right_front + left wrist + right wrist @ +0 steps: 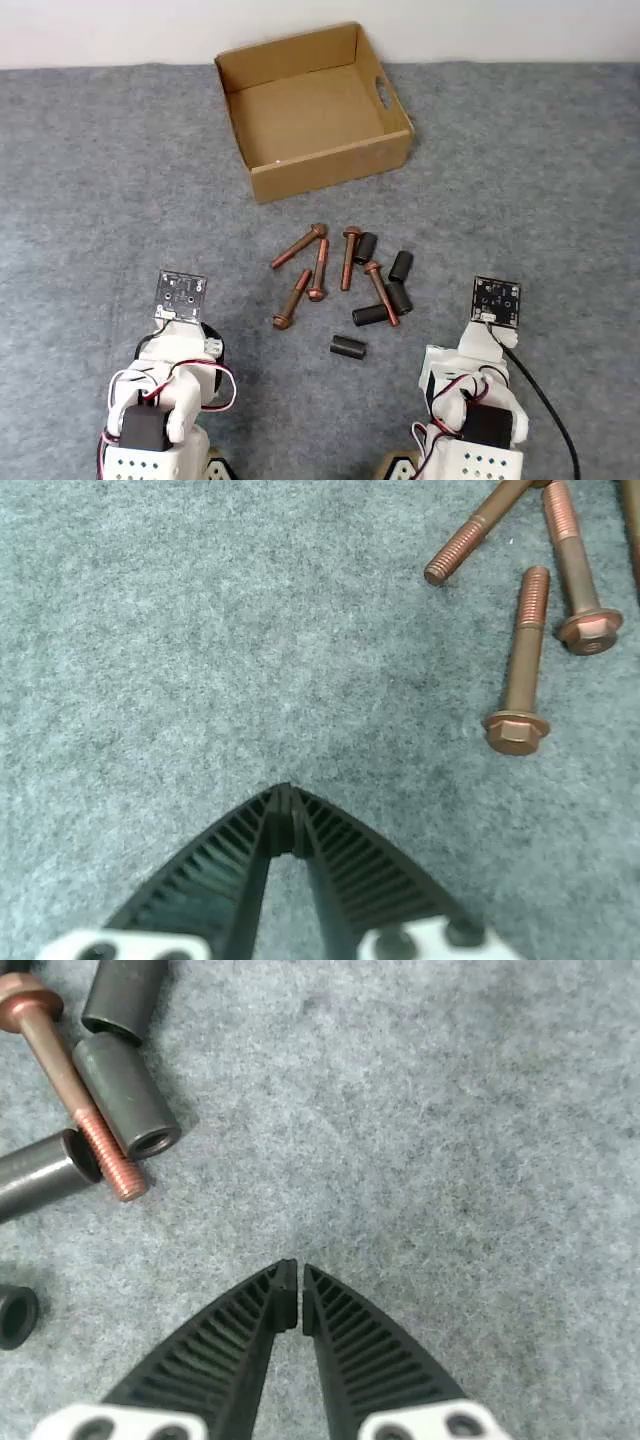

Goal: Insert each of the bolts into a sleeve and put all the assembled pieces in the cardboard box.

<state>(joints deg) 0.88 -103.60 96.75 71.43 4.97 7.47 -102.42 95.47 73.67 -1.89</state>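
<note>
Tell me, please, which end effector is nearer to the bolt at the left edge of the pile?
Left. The left end effector is close beside that bolt; the right end effector lies on the far side of the other bolts and sleeves.

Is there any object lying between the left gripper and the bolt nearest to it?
Nothing visible does. Only bare grey carpet lies between the shut left gripper and that bolt, which lies flat with its head toward the gripper.

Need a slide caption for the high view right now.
Five bolts and five sleeves lie loose on the grey mat, unassembled, in front of the cardboard box.
</note>
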